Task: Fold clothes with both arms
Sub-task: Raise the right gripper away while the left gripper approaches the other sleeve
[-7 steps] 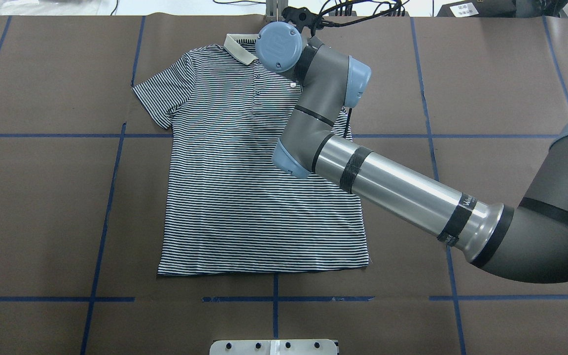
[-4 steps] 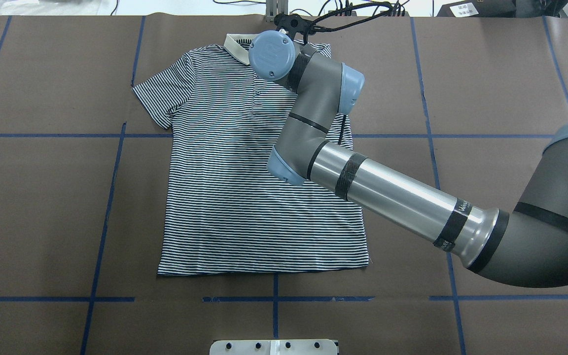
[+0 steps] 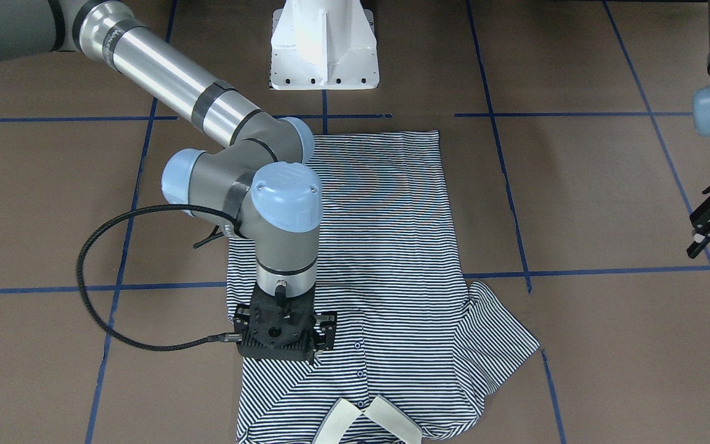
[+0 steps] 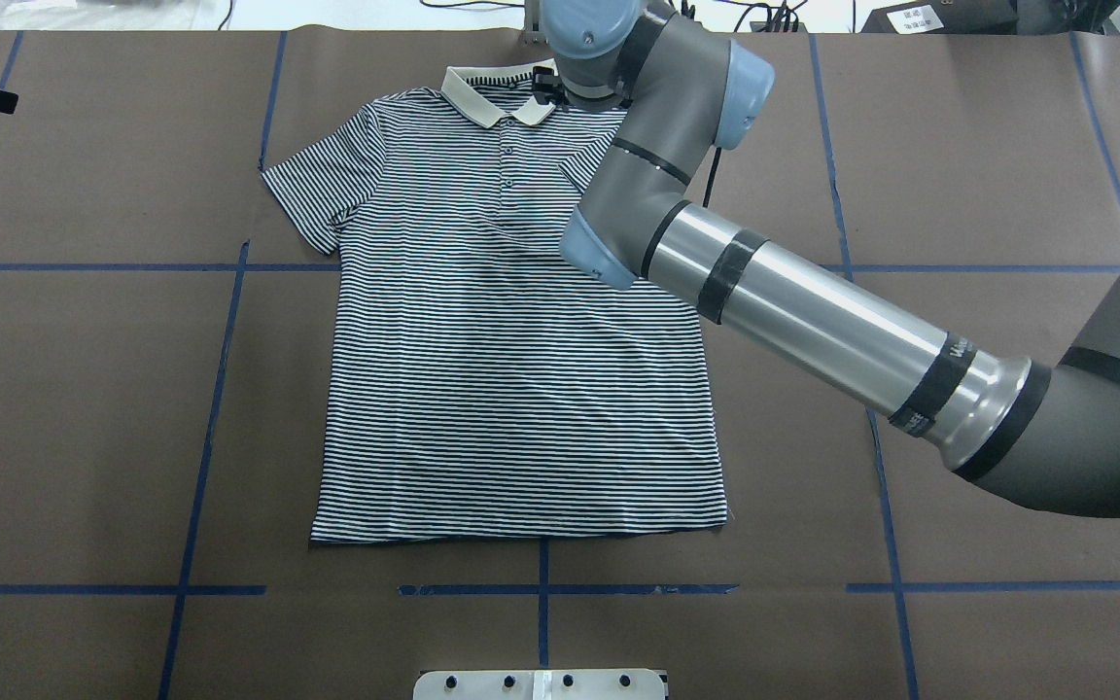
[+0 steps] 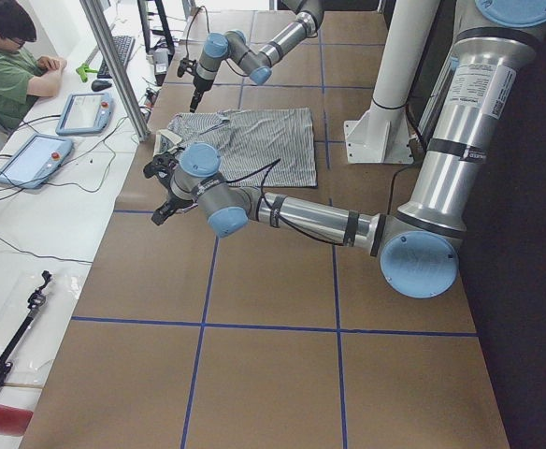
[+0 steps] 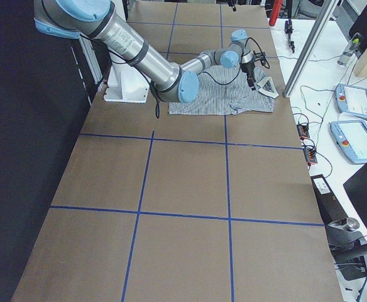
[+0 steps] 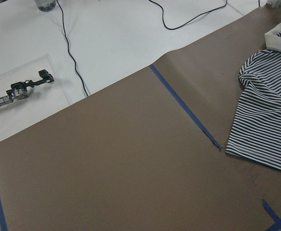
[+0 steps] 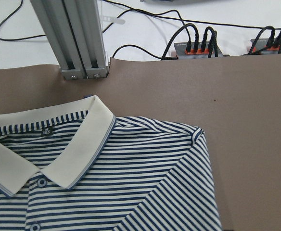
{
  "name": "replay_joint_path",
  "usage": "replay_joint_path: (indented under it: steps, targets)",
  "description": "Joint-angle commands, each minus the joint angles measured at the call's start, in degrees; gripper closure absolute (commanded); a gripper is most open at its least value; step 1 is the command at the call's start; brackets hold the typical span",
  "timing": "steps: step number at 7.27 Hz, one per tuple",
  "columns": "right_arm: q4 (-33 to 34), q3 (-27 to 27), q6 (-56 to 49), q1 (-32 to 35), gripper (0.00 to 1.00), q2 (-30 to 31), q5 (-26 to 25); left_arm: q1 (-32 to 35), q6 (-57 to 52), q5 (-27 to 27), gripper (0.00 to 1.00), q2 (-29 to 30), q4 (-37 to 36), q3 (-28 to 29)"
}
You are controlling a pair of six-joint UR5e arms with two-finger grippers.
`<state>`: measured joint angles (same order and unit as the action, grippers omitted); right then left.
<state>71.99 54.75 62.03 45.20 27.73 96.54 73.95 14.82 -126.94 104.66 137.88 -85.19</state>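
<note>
The striped polo shirt (image 4: 511,369) lies flat, front up, on the brown table, with its cream collar (image 4: 487,97) at the far edge. Its sleeve on my right side is folded in over the chest (image 4: 581,167); the other sleeve (image 4: 317,190) lies spread out. My right gripper (image 3: 281,346) hovers over the folded shoulder by the collar, its outer links spread, open and holding nothing; its fingertips are hidden under the wrist. The right wrist view shows the collar (image 8: 49,154) and the folded sleeve (image 8: 179,202). My left gripper (image 3: 700,237) is open and empty, well off the shirt's spread-sleeve side.
The white pedestal base (image 3: 324,46) stands at the near edge. Blue tape lines (image 4: 220,389) cross the table. An aluminium post (image 8: 83,38) and a cable box (image 8: 198,48) sit beyond the far edge. An operator (image 5: 11,65) sits at the white bench with tablets (image 5: 86,112).
My right arm's wrist has moved from over the chest toward the collar and far edge, uncovering the placket. The shirt has not shifted. The left gripper now shows at the top left corner.
</note>
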Motion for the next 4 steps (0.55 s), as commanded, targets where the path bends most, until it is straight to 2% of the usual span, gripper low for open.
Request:
replay_joint_path:
  steps: [1, 2, 3, 4]
  targets:
    - [1.8, 8.7, -8.7, 5.3, 0.00, 7.0, 8.6, -6.9, 5.4, 0.2, 0.00, 0.8, 5.3, 0.9]
    - [1.3, 13.9, -13.6, 9.2, 0.00, 12.5, 14.5, -9.6, 15.9, 0.4, 0.00, 3.8, 5.3, 2.5]
    - [1.0, 17.8, -19.0, 13.3, 0.00, 17.3, 20.7, -11.2, 24.6, 4.1, 0.02, 5.2, 5.6, 3.0]
    - [1.1, 21.8, -20.8, 14.5, 0.00, 21.1, 22.5, -16.5, 31.4, 11.8, 0.03, 7.0, 4.9, 3.7]
